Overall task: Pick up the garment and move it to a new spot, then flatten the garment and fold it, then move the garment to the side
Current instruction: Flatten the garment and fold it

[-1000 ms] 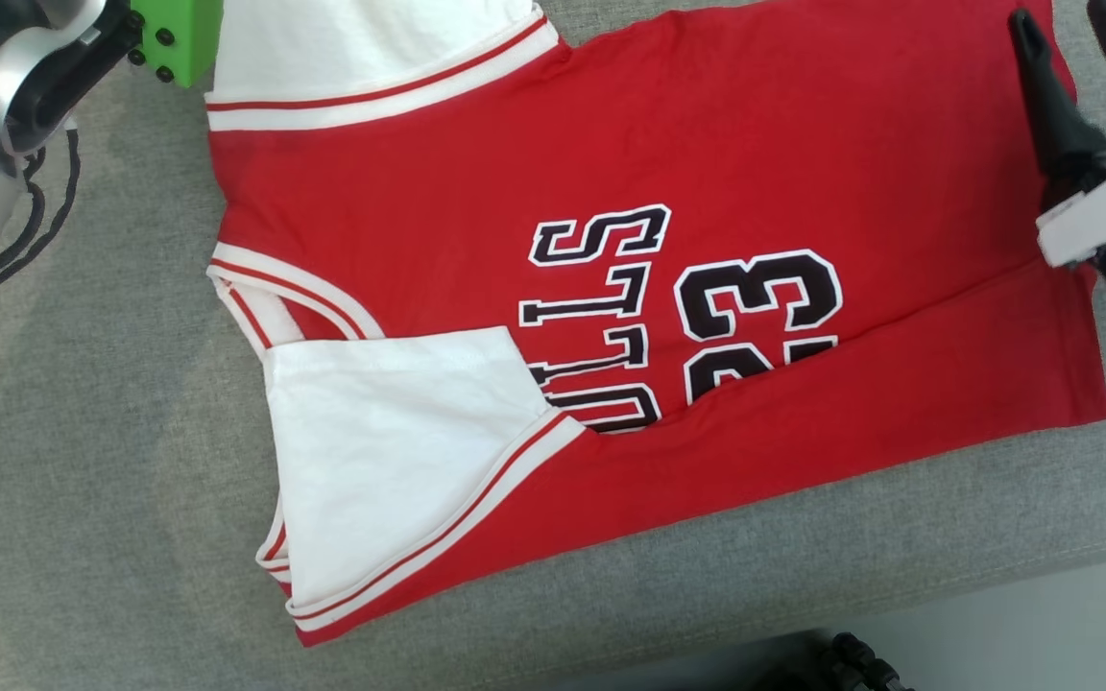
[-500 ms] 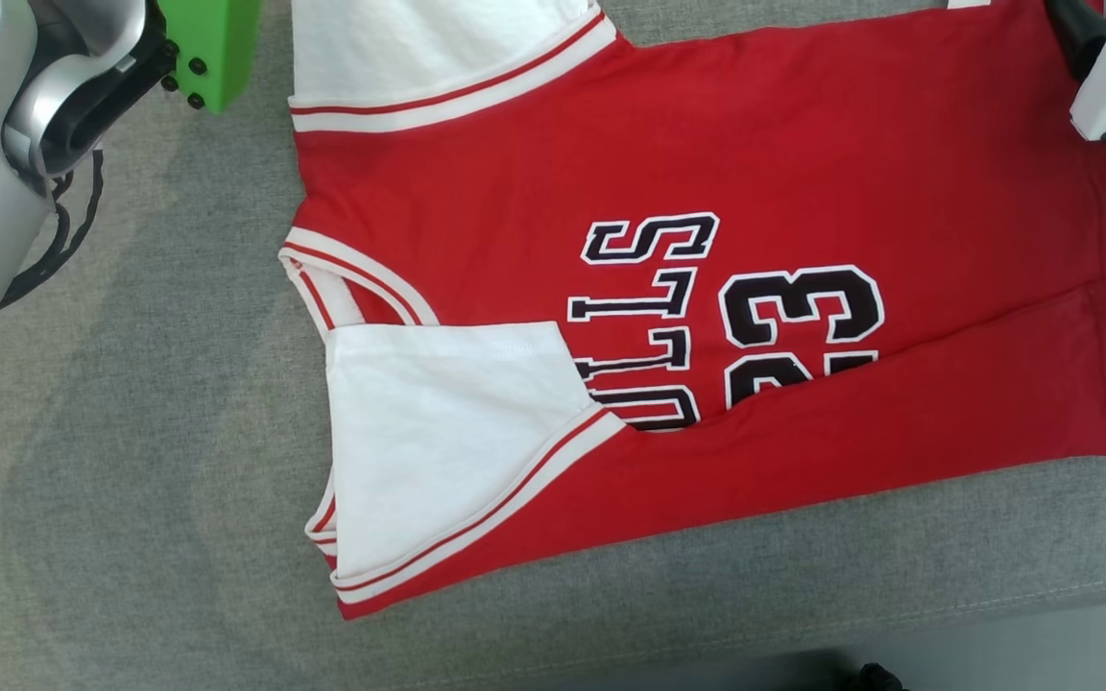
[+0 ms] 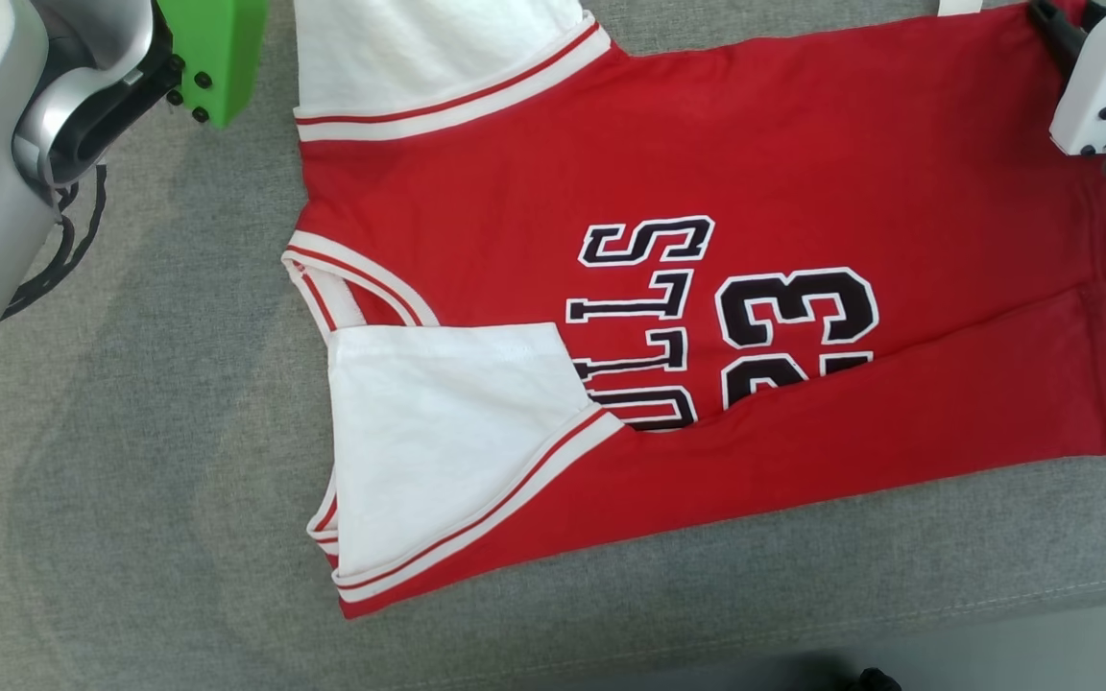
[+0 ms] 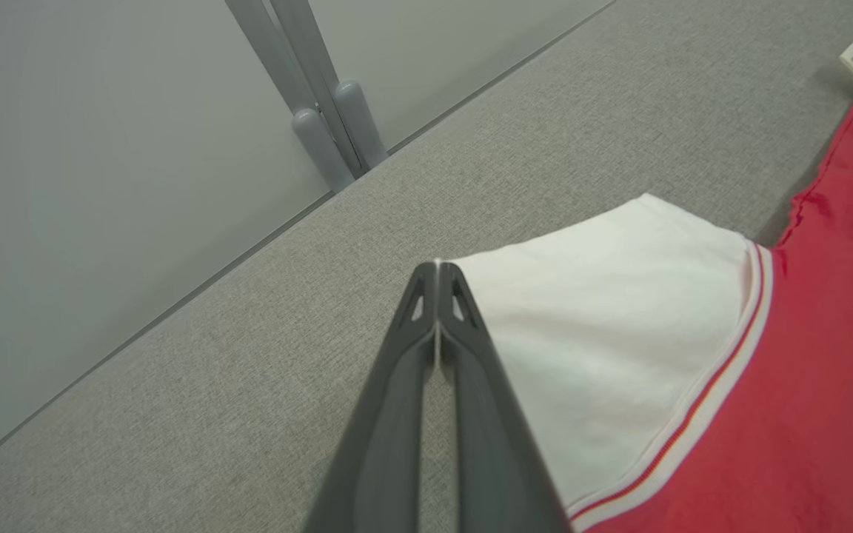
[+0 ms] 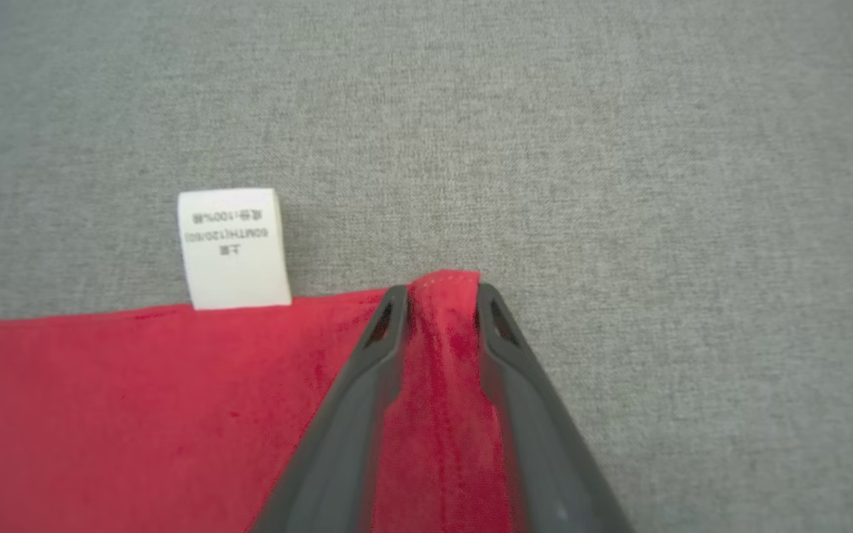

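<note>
My left gripper (image 4: pixel 437 268) is closed tight. A thin white line runs between its fingers at the corner of the far white sleeve (image 4: pixel 604 311), so I judge that it has that corner nipped. My right gripper (image 5: pixel 441 296) is narrowed onto a raised ridge of red cloth, the far hem corner of the jersey (image 3: pixel 803 163), which puckers up between the two fingers. The care label (image 5: pixel 234 248) lies flat just to the left of those tips.

The jersey lies on the grey fabric surface (image 3: pixel 131 499). Its long axis runs straight from one pair of jaws to the other, with the collar end at my left and the hem at my right. From both sets of tips the cloth spreads back toward my wrists, and bare grey lies beyond them. The near sleeve (image 3: pixel 438 432) and the near long edge are already turned over onto the chest lettering.

As I read it, the next move depends on both grips sitting on the same far edge. Drawn back together toward me, they would lay it over the body as the second lengthwise fold. Each arm is nearest its own end.
</note>
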Tool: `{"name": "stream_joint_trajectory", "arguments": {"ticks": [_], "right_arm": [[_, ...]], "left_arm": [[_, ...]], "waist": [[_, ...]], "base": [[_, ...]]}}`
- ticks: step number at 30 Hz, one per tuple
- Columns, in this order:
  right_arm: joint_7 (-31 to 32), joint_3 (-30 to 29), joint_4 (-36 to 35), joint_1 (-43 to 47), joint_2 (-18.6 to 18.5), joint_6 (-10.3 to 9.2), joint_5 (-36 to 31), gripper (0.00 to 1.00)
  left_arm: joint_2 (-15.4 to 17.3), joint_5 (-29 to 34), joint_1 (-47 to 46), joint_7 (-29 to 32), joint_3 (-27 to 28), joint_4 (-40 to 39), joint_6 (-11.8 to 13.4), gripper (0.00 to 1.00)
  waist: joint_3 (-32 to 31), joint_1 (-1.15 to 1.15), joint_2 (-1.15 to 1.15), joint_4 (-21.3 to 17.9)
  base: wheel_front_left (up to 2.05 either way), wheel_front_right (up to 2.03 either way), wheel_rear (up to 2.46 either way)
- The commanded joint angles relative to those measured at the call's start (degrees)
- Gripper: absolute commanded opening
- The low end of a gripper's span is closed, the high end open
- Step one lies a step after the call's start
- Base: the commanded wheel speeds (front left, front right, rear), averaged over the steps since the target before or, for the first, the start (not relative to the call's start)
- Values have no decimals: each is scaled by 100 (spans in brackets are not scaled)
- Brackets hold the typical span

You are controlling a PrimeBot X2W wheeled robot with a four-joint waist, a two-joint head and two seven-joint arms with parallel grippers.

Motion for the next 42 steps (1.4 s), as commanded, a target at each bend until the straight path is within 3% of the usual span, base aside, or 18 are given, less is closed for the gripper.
{"name": "stream_joint_trajectory", "arguments": {"ticks": [1,2,9,19,26,34,42], "right_arm": [[34,-30,-60,80,14,-5,-41,16],[31,-36,-112,92,20,-5,-49,0],[-137,-166,-395,109,50,-5,19,0],[-691,-637,-615,-114,-126,-5,360,0],[-1164,-654,-798,157,-246,-5,564,0],[-1491,-807,-1134,1007,-502,-6,979,0],[-1773,-874,-1432,1882,-644,-4,1227,0]], "left_arm": [[16,-17,-79,-29,-14,6,-8,0],[14,-20,-90,-29,-31,6,-8,0],[83,222,-207,-436,-96,22,-7,0],[-65,582,-598,-1814,109,335,-7,0],[-200,357,-315,-2368,4,404,-7,0],[145,-110,534,-2537,-110,-387,17,0],[787,-677,1843,-2505,-109,-1871,501,0]], "waist": [[11,0,0,13],[19,0,0,24],[8,0,0,51],[12,0,0,158],[-170,0,0,313],[-515,0,0,523],[-819,0,0,622]], "base": [[0,0,0],[0,0,0],[0,0,0],[0,0,0],[0,0,0],[0,0,0],[0,0,0]]}}
